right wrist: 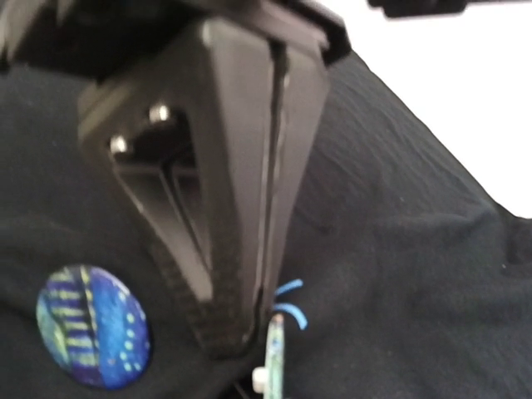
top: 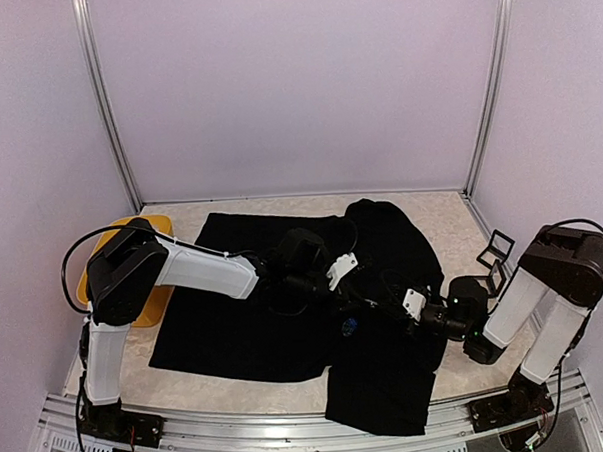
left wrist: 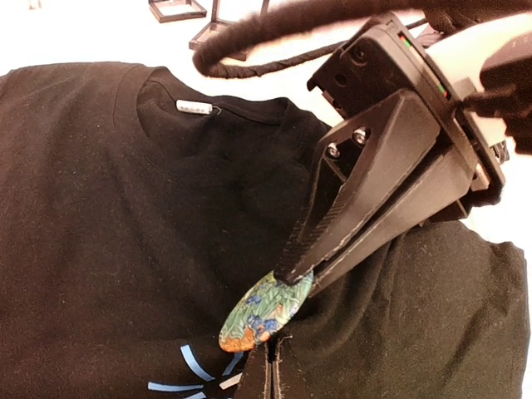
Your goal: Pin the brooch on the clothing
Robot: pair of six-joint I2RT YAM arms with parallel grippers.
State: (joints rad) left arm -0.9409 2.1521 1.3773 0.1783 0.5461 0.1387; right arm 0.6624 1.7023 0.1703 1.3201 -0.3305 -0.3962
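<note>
The black T-shirt (top: 236,319) lies flat on the table. In the left wrist view (left wrist: 100,208) its light-blue starburst (left wrist: 195,374) shows. Both grippers meet over the chest. My right gripper (left wrist: 301,270) is shut on the rim of an oval brooch (left wrist: 262,312) with a green, blue and orange floral print, held tilted just above the fabric. The right wrist view shows this brooch edge-on (right wrist: 273,357). My left gripper (left wrist: 270,370) is shut, its tips right at the rim of the brooch; it also shows in the right wrist view (right wrist: 224,332).
A round blue dotted badge (right wrist: 93,326) sits on the shirt on the near side of my left gripper. A yellow tray (top: 147,233) lies under the left arm. Small black frame stands (top: 498,252) are at the right edge. Side walls and metal rails enclose the table.
</note>
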